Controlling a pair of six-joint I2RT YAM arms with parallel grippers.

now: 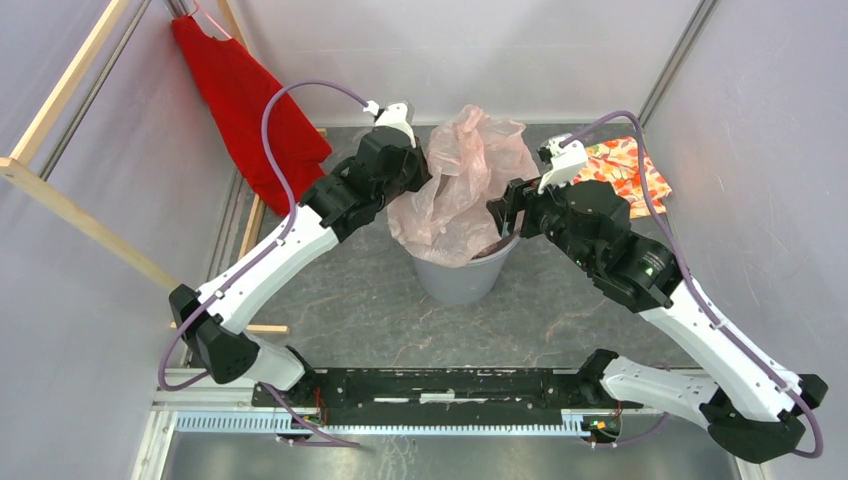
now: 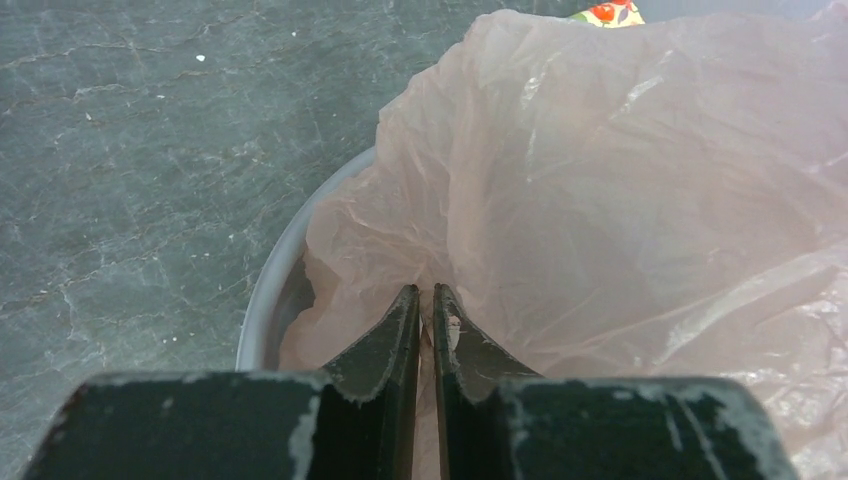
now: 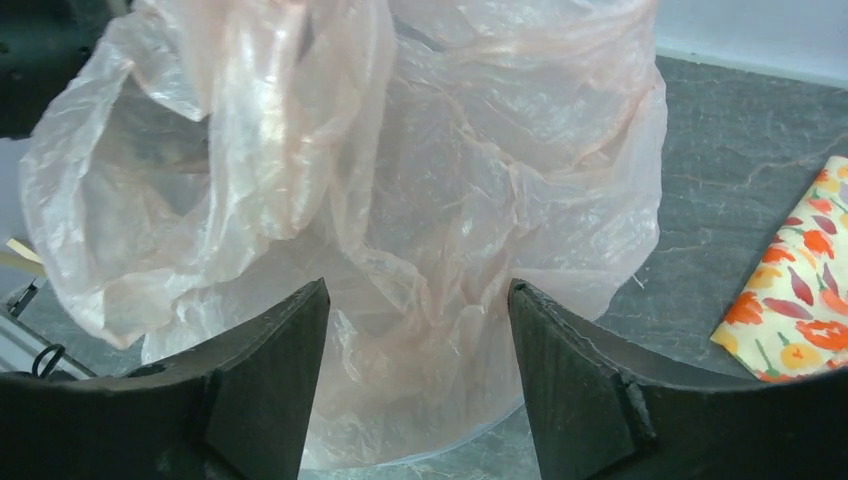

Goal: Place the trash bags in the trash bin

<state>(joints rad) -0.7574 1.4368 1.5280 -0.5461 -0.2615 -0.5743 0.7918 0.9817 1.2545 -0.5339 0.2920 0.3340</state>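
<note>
Grey marbled tabletop (image 1: 360,300) fills a white-walled cell, with the bin (image 1: 455,280) at the centre of the overhead view. Only part of the bag (image 1: 465,175) is in. Its lower part sits inside the bin, but most of it billows up above the rim, and a fold hangs over the rim on the frame's left side. I judge the task roughly half done. What is left is to get the loose film down until none stands above or drapes outside the rim. Both arms reach in from the lower corners, elbows outward, and meet at the bin. Over the bin's left rim the left pincer (image 2: 425,292) has its jaws closed to a thin slit, seemingly nipping some film. From the right, the right pincer (image 3: 417,290) faces the bag with jaws spread wide and gripping nothing; the bag lies just beyond its fingertips.
</note>
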